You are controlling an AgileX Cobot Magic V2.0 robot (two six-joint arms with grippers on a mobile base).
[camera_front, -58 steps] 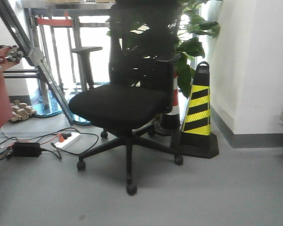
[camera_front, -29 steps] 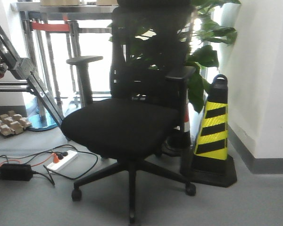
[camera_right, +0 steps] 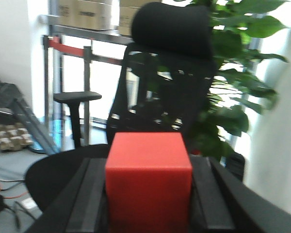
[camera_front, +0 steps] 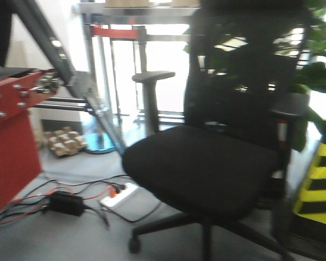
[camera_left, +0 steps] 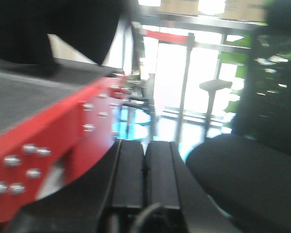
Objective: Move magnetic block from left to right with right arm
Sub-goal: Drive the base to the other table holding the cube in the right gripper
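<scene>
The block [camera_right: 148, 182] sits clamped between the two fingers [camera_right: 91, 194] of the right gripper [camera_right: 149, 167]. Its red face is square to the wrist camera and fills the gap from pad to pad. The left gripper [camera_left: 145, 162] has its fingers pressed together with nothing between them, beside a red frame [camera_left: 63, 121] studded with bolts. Cardboard boxes [camera_right: 85, 12] stand on a shelf [camera_right: 77, 30] behind the chair [camera_right: 169, 73]; what they hold cannot be seen, and the marks on them are too blurred to read. A plant [camera_right: 242, 87] rises behind the chair. On the floor lie a power strip [camera_front: 119, 194], a black adapter [camera_front: 65, 202] and cables [camera_front: 22, 209], with a striped cone [camera_front: 318, 190] at the right edge
</scene>
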